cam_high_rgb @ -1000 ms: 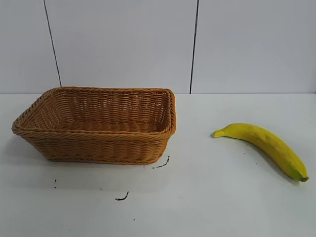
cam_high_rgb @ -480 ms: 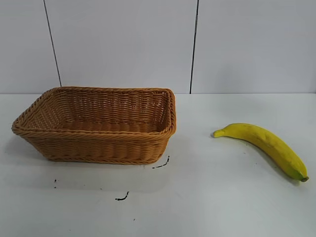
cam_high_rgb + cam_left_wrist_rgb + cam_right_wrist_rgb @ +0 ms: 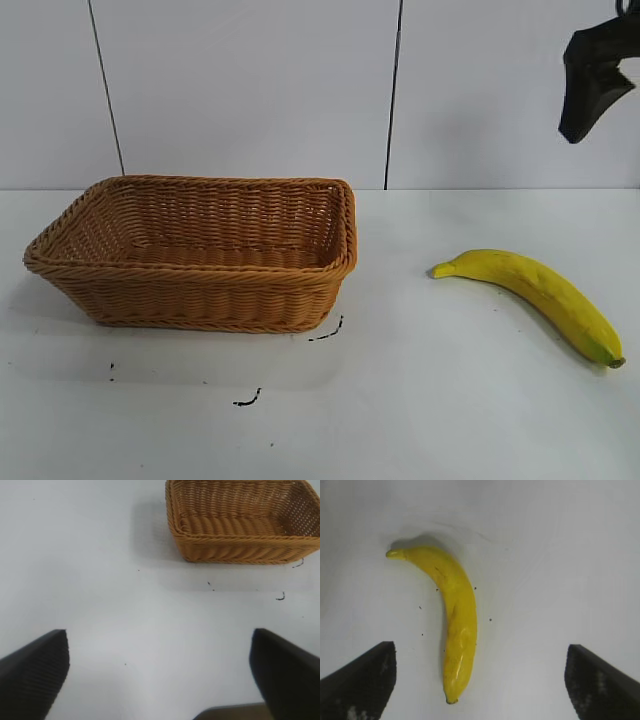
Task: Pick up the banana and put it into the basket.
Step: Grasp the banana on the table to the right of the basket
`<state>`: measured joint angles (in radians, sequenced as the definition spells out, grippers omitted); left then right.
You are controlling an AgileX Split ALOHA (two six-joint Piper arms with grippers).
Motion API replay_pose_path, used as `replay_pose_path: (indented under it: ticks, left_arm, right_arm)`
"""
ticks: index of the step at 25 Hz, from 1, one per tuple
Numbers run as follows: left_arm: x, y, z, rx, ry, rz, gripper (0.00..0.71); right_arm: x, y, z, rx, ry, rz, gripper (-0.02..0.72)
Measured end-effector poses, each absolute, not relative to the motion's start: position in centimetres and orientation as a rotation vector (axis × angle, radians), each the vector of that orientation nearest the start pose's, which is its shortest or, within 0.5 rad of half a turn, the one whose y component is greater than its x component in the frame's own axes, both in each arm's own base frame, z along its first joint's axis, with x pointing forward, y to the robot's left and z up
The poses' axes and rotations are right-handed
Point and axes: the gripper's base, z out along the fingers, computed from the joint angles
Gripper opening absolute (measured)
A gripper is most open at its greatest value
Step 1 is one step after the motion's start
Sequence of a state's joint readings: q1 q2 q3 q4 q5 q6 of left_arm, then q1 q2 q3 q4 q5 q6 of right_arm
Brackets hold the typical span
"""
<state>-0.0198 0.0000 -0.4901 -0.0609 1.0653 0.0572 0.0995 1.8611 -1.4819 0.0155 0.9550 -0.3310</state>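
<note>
The banana [image 3: 535, 292] lies flat on the white table [image 3: 420, 400], on the right side in the exterior view, well apart from the basket [image 3: 200, 255]. Its narrow tip points toward the basket and its other end lies nearer the table's front right. The basket stands upright on the left side of the table and nothing is visible inside it. A few small black marks [image 3: 325, 333] are on the table just in front of the basket. The right end effector [image 3: 480, 680] hangs high above the banana with its two fingers wide open and it holds nothing (in the exterior view only a dark part of it shows at the upper right corner). The left end effector [image 3: 160, 675] is also wide open and empty, over bare table to the side of the basket.
</note>
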Motion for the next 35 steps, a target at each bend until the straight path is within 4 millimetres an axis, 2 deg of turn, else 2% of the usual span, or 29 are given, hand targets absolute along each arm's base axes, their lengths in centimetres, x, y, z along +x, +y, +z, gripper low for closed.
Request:
replay_pose_path:
  ticks: [3,10,13,20,25,29,35]
  left_arm:
    - [-0.4,-0.5,27.4,0.082,2.056,-0.05,0.695]
    - [-0.4,-0.5,27.4,0.082,2.056,-0.05,0.695]
    - [-0.4,-0.5,27.4,0.082,2.056,-0.05,0.695]
    - [-0.4,-0.5,27.4,0.082,2.056,-0.05,0.695]
    - [-0.4,-0.5,27.4,0.082,2.056,-0.05,0.695]
    - [-0.4,-0.5,27.4,0.082,2.056,-0.05,0.695]
    - [-0.4,-0.5,27.4,0.082,2.056,-0.05,0.695]
  right_arm:
    - [39.2,4.8,24.2,-0.615,2.756,-0.022,0.657]
    - [39.4,4.7,23.6,-0.61,2.774,-0.023,0.657]
    - [39.8,4.7,21.8,-0.613,2.818,-0.024,0.657]
    - [41.1,4.8,15.9,-0.602,2.939,-0.018,0.657]
    - [41.6,4.1,12.5,-0.516,3.002,-0.011,0.656]
    - [41.8,3.3,11.2,-0.479,3.031,-0.009,0.656]
    - [42.0,3.1,10.9,-0.457,3.023,-0.003,0.642]
